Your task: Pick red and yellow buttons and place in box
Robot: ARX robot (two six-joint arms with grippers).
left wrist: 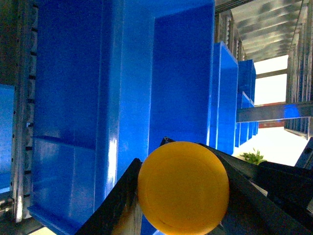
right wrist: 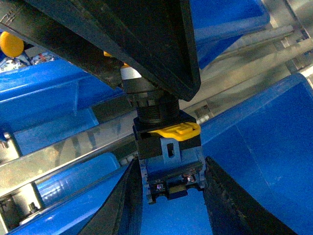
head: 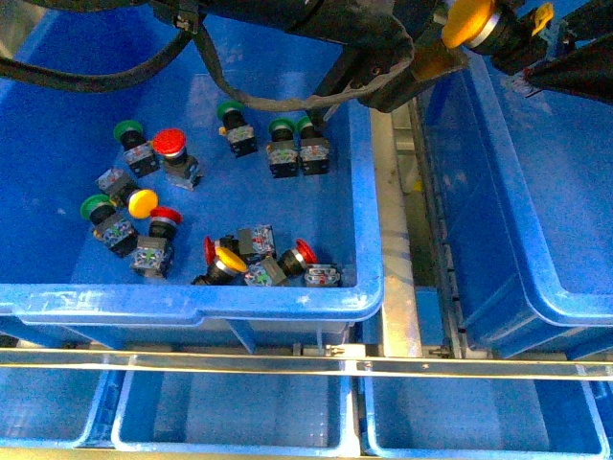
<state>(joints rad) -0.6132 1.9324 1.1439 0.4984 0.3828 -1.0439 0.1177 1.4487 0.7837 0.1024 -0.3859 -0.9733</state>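
Front view: left arm [head: 287,14] rightward, fingers [head: 433,59] on yellow button [head: 468,21] over box [head: 575,307].

Found at left: a wide crate [head: 370,220], with push buttons [head: 172,158] loose on its floor. Grouped three ways: one cluster toward the left wall, one row by the far wall, one cluster against the near wall. Found at right: the box [head: 536,287], apart from the crate, with a metal rail [head: 399,316] between. Noted nearest, under a crossbar [head: 287,362]: a row of trays [head: 230,412]. Noted far, above the rail and the box's left rim: one raised button [head: 469,21], between the left gripper [left wrist: 183,196] and the right gripper [right wrist: 168,196].
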